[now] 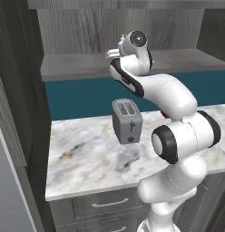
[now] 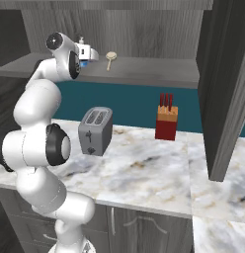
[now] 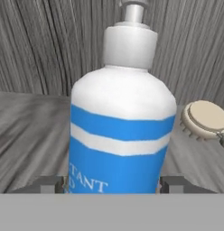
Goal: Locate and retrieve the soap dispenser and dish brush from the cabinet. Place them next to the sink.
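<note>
The step in hand was the grasp of the soap dispenser (image 3: 120,131), the first of the two things to fetch. It stood upright on the shelf board of the cabinet (image 2: 154,71), and in the hand view it sat right between the two dark fingertips (image 3: 49,184), one on each side of its lower body. The gripper (image 3: 113,185) had its jaws spread, just beside the bottle's sides; whether they already touched it I could not tell, so I would not call it held yet.

The dish brush (image 2: 110,59) lay on the same shelf, near the bottle on its right, with the handle toward the camera. The sink was not to be seen from here.

By my judgement, the next move called for pressing the jaws onto the bottle, then lifting it a little and drawing it out of the cabinet without pushing the brush.

On the blue label, white letters read "TANT", the rest being cut off by the picture's lower part.
</note>
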Controlling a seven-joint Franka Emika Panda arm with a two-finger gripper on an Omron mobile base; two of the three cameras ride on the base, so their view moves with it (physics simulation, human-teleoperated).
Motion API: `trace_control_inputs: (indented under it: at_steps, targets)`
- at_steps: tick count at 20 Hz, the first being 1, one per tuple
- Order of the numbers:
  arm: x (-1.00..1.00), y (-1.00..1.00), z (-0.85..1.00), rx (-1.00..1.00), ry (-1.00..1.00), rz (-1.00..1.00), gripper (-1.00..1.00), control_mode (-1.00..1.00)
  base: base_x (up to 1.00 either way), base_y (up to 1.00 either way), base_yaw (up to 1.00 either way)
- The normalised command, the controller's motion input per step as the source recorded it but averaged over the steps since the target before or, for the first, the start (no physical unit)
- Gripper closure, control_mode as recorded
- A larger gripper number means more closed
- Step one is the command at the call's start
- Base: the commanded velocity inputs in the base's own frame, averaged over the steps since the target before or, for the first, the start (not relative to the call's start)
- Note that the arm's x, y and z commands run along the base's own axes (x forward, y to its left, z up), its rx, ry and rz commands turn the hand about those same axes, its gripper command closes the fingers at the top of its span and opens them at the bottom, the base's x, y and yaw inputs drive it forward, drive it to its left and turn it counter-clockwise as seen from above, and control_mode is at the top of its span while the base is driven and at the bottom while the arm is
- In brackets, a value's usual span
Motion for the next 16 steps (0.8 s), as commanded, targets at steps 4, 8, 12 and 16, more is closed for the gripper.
trace_control_inputs:
  at_steps: [4, 8, 12, 16]
  targets:
    - [0.00, 0.00, 0.00, 0.00, 0.00, 0.00, 1.00, -1.00, 0.00, 0.00, 0.00]
    - [-0.08, 0.04, 0.00, 0.00, -0.02, 0.00, 1.00, -1.00, 0.00, 0.00, 0.00]
    - [-0.43, 0.02, 0.00, 0.02, -0.11, -0.03, 1.00, -1.00, 0.00, 0.00, 0.00]
    - [-0.50, 0.00, 0.00, 0.03, -0.07, -0.04, 1.00, -1.00, 0.00, 0.00, 0.00]
